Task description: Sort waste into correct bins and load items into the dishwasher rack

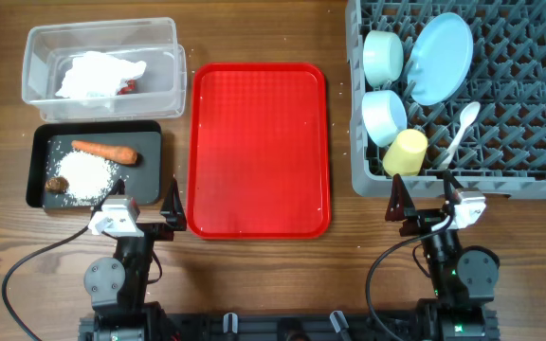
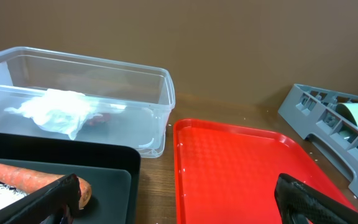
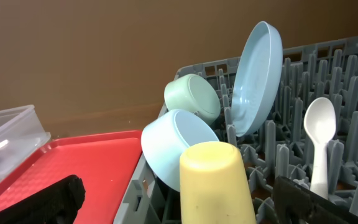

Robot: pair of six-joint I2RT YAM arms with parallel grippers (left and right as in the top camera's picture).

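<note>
left end effector [image 2: 176,199], right end effector [image 3: 182,202] gape empty; yellow cup [image 3: 216,180] partly hides blue bowl [image 3: 173,142]

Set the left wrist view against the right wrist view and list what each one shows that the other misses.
Only the left wrist view shows the black tray with the carrot lying in it. Only the right wrist view shows the yellow cup and the white spoon, both sitting in the dishwasher rack. Both share the red tray, the clear tub (only a corner of it in the right wrist view) and part of the dishwasher rack.
</note>
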